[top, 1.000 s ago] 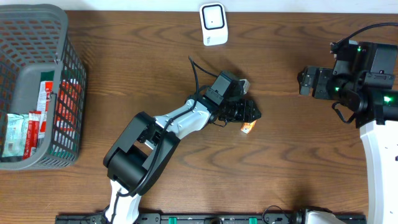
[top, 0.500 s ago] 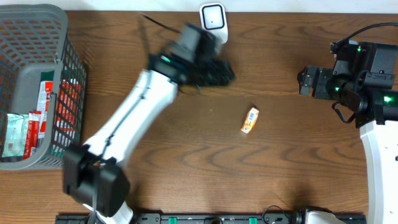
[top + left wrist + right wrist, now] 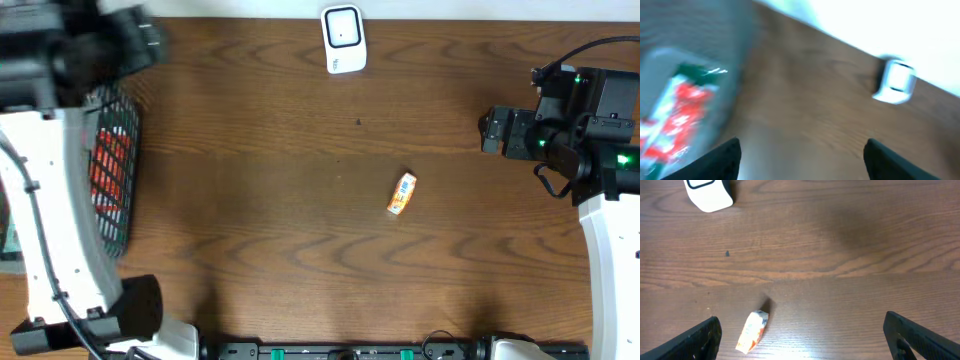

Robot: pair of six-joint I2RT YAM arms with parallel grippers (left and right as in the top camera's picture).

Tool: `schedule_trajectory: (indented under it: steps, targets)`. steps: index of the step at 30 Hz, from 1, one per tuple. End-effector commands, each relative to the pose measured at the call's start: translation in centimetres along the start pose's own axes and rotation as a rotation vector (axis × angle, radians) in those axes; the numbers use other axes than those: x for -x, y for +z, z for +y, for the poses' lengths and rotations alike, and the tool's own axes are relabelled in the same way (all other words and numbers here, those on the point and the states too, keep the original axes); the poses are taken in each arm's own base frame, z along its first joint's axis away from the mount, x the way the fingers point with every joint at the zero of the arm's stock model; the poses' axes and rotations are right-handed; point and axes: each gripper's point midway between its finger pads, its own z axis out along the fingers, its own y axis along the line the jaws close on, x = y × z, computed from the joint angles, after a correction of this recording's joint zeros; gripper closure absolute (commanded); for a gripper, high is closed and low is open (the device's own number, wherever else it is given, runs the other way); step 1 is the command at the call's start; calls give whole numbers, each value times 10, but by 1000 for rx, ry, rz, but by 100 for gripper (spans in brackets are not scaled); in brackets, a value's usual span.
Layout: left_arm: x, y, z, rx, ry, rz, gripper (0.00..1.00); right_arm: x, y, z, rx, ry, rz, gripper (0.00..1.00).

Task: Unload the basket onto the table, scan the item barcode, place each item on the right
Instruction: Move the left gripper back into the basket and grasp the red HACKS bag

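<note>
The item, a small orange and white packet, lies alone on the wooden table, apart from both grippers. It shows low left in the right wrist view. The white scanner stands at the table's far edge, and the wrist views catch it too. My left gripper is open and empty, blurred by motion, beside the basket at far left. My right gripper is wide open and empty, well right of the packet.
A grey mesh basket holding red and white packets stands at the left edge, partly covered by my left arm. The right arm's forearm and wrist fill the right edge.
My left arm has swung from beside the packet, past the scanner, to the far left over the basket. The packet stays where it lay. The right arm has not moved.
</note>
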Motion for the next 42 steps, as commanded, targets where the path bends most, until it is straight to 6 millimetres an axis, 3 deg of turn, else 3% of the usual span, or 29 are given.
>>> schedule_trajectory:
  steps: [1,7,11,15,19,26,32,35,42]
  targets:
    - [9,-3,82,168,-133,3,20,6,-6,0,0,11,-22,1]
    - [2,-13,159,291,-289,19,20,6,-6,0,0,12,-22,1]
    - [-14,-11,204,357,-387,60,20,6,-6,0,0,11,-22,1]
    - [-33,-2,242,406,-471,106,19,6,-6,0,0,12,-22,1]
    - [-56,19,272,433,-520,173,8,6,-6,0,0,11,-22,1]
    - [-85,67,293,411,-436,270,6,6,-6,0,0,11,-22,1]
    - [-106,111,288,262,-385,379,7,6,-6,0,0,12,-22,1]
    - [-122,133,295,241,-396,447,8,6,-6,0,0,12,-22,1]
    - [-143,169,286,90,-402,525,9,6,-6,0,0,11,-22,1]
